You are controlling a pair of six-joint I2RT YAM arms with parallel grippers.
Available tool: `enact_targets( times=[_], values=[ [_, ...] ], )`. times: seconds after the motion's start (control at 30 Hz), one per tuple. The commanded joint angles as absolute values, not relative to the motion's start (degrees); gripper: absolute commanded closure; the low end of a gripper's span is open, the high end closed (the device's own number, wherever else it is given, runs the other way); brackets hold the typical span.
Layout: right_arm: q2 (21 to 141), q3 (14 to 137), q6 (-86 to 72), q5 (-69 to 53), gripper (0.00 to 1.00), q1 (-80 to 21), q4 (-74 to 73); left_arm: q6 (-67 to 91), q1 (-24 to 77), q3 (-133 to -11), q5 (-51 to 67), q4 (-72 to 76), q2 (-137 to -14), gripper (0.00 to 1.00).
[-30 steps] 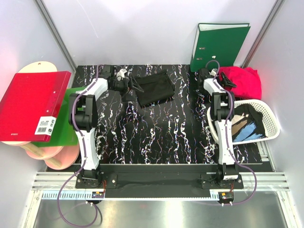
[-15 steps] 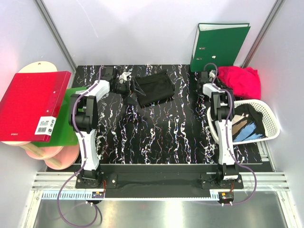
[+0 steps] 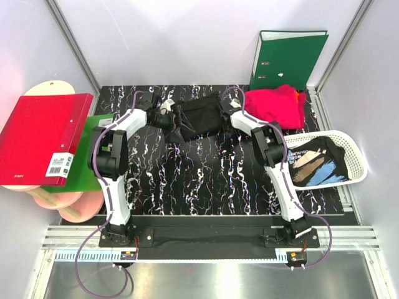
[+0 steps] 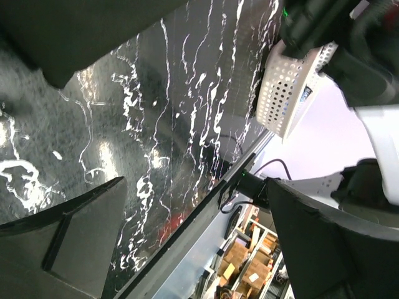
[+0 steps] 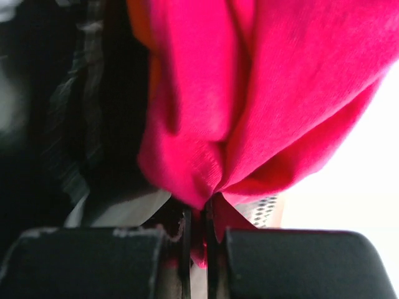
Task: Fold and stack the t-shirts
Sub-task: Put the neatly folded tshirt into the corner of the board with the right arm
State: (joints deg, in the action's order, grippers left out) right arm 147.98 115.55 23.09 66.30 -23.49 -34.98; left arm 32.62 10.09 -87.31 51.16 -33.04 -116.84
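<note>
A folded black t-shirt lies at the back middle of the table. My left gripper stands open at its left edge; in the left wrist view the gripper has wide-apart fingers with nothing between them, and dark cloth fills the top left. The crimson-pink t-shirt hangs bunched at the back right, with my right gripper shut on its left edge. Up close the right gripper pinches a fold of the pink cloth. Another black t-shirt with a tan and blue print lies in the basket.
The white lattice basket stands at the right edge, and its corner shows in the left wrist view. A green binder stands upright at the back right. A red binder, a green one and round boards lie left of the table.
My right gripper has shut on the pink t-shirt and swung left, pulling the cloth from the back right corner toward the middle. My left gripper has edged right, up to the black t-shirt.
</note>
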Motion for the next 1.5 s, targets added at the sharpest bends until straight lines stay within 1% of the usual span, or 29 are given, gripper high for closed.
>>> enact_targets(
  times=[0.0,0.23,0.27,0.3,0.33,0.37,0.57,0.73,0.83,0.87,1.0,1.03,1.07,1.13,1.37,1.4,1.47],
  values=[
    [143.0,116.8,9.1,54.8,1.00,-25.3,-47.6,32.6,10.5,-84.9,49.3,-32.3,-112.2,0.01],
    [141.0,114.5,6.8,52.1,1.00,-25.6,-49.1,32.8,11.4,-82.3,47.5,-32.1,-109.6,0.01],
    [141.0,114.7,6.5,51.9,0.98,-25.6,-49.3,32.9,11.6,-82.3,47.4,-32.0,-109.6,0.01],
    [141.0,115.0,5.6,53.1,0.76,-25.6,-50.0,33.0,11.6,-82.3,47.5,-32.0,-109.5,0.01],
    [140.5,115.0,5.3,53.8,0.14,-25.6,-50.3,33.0,11.7,-82.3,47.5,-32.0,-109.3,0.01],
    [140.0,114.9,5.1,54.3,0.01,-25.5,-50.8,33.0,11.9,-82.2,47.5,-32.0,-109.2,0.01],
    [131.6,114.9,0.4,55.5,0.00,-25.7,-55.3,33.0,12.4,-81.0,47.5,-32.0,-108.2,0.01],
    [124.7,114.8,-0.8,55.7,0.00,-23.9,-54.5,33.0,12.6,-79.7,47.2,-32.0,-107.8,0.01],
    [123.2,118.0,-0.9,49.6,0.00,-19.6,-54.2,32.9,12.7,-78.9,47.3,-32.0,-107.2,0.01],
    [122.8,120.1,-0.7,43.6,0.01,-18.0,-54.1,32.7,12.8,-78.8,47.2,-31.9,-107.1,0.01],
    [124.0,125.5,-2.9,34.8,0.00,-8.6,-54.0,32.0,12.7,-78.0,47.5,-32.0,-106.5,0.01],
    [124.6,126.4,-3.2,33.4,0.00,-7.4,-54.1,31.9,12.7,-77.9,47.5,-32.1,-106.5,0.01],
    [125.2,127.7,-3.3,29.0,0.00,-6.3,-54.2,31.7,12.7,-77.8,47.5,-32.2,-106.4,0.01],
    [126.9,129.1,-4.0,26.1,0.00,-3.6,-54.1,31.5,12.7,-77.3,47.6,-32.4,-106.3,0.01],
    [134.0,140.0,-5.2,14.5,0.00,-0.4,-54.9,29.4,12.7,-78.2,47.5,-34.8,-106.8,0.01],
    [135.2,141.0,-5.4,12.8,0.00,1.7,-54.9,29.1,12.7,-78.6,47.5,-35.6,-106.8,0.01],
    [135.9,143.2,-6.3,4.1,0.00,4.6,-54.8,28.3,12.7,-78.9,47.0,-36.3,-107.1,0.01]
  ],
)
